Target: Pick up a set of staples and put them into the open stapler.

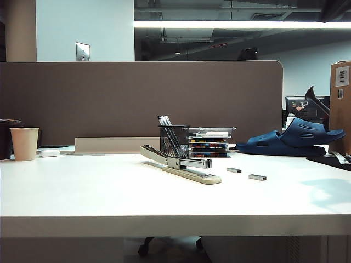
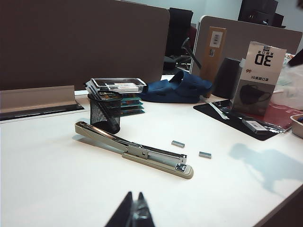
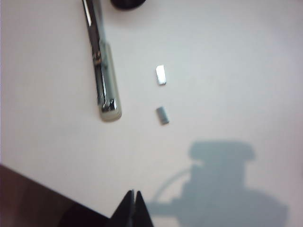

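The long, low desk stapler point(image 1: 181, 164) with its beige base, silver-grey metal channel and beige-grey upper arm is lying open on the white table point(image 1: 98, 192), its upper arm slanting up and back toward the black mesh pen cup point(image 1: 174, 139) standing just behind it. Beside the stapler's front end, two tiny silvery-grey metal strips of joined staples are lying flat on the table, apart from each other and not touching the stapler: the set of staples point(image 1: 257, 177) is sitting farther from the stapler, while the second grey strip point(image 1: 234, 170) is resting between it and the stapler's tip. Behind the stapler, next to the pen cup, a low stack of trays with coloured pens point(image 1: 209, 142) is sitting, and beyond that a pair of dark blue foam clogs point(image 1: 296, 139). Well off to the other side of the stapler, a beige paper cup point(image 1: 24, 143) is standing upright near the table's edge. The left gripper point(image 2: 134, 215) is hovering above the table on the near side of the stapler, its dark fingers pressed together and holding nothing. The right gripper point(image 3: 133, 208) is hanging high over the table edge, looking down on the stapler's front end and both strips, its fingers fully closed and empty, its shadow falling on the table near the strips.
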